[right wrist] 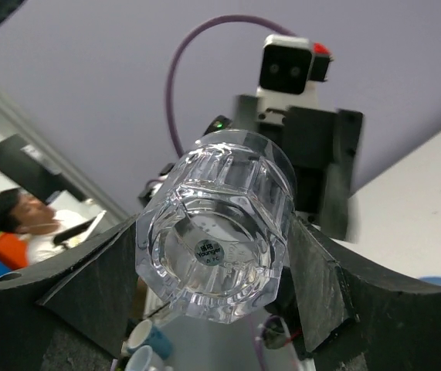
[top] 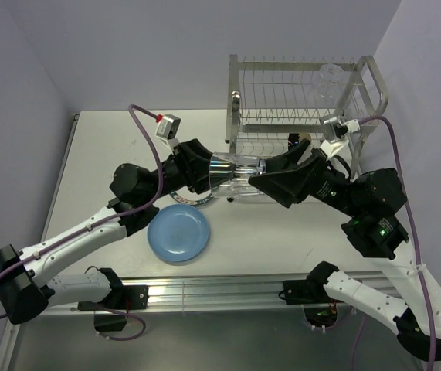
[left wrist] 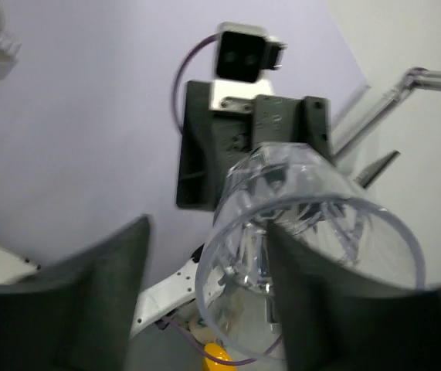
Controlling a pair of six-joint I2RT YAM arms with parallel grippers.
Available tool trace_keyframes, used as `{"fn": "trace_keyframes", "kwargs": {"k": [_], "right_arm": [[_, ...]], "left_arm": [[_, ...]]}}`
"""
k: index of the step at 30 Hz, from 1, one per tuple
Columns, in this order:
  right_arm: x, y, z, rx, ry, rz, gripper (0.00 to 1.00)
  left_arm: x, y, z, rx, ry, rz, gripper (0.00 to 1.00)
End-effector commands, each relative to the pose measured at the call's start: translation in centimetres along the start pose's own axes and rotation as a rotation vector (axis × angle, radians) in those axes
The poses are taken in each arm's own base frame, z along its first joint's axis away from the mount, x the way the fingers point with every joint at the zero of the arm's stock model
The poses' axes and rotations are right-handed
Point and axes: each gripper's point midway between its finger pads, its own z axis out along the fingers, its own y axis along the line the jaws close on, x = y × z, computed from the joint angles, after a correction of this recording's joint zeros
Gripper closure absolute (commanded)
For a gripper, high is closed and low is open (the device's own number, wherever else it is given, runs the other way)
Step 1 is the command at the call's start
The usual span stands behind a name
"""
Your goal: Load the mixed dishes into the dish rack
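Two lilac walls corner a white table (top: 282, 224), with the rack (top: 305, 100) at its back right and a blue plate (top: 178, 232) near the front; a second plate (top: 197, 200) is mostly hidden under the left arm. A clear, faceted glass (top: 239, 165) hangs sideways above the table. The right gripper (right wrist: 212, 239) clamps its stickered base, while the left gripper (left wrist: 205, 232) is spread wide, one finger overlapping the rim.

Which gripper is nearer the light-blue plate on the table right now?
Left. In the top view the left gripper is just beyond the light-blue plate, off its far right edge, at one end of the clear glass. The right gripper is farther right, at the other end.
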Motion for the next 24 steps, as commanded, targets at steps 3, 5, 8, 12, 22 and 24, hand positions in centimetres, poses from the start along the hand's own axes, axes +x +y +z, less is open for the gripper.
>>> {"fn": "trace_keyframes", "kwargs": {"k": [3,5,8,12,22,24], "right_arm": [[-4.1,-1.3,0.1,0.179,-0.096,-0.199,1.00],[-5.7,-2.4,0.2,0.276,-0.123,-0.242,1.00],[-8.2,-3.7,0.4,0.395,-0.161,-0.340,1.00],[-12.5,-6.6,0.2,0.626,-0.210,-0.521,1.00],[-22.0,-14.0,3.0,1.180,-0.179,-0.781,1.00],[-21.3,-16.6,2.1,1.206,-0.116,-0.791,1.00]], "left_arm": [[-2.6,4.4,-1.7,-0.321,-0.108,0.102,0.04],[-3.6,6.7,-4.1,-0.525,-0.115,0.205,0.01],[-7.4,8.9,-8.8,-0.825,-0.247,0.325,0.01],[-10.5,9.4,-14.7,-1.057,-0.456,0.373,0.01],[-8.2,15.8,-18.1,-1.335,-0.320,0.368,0.10],[-7.9,17.2,-18.7,-1.364,-0.296,0.355,0.16]]}}
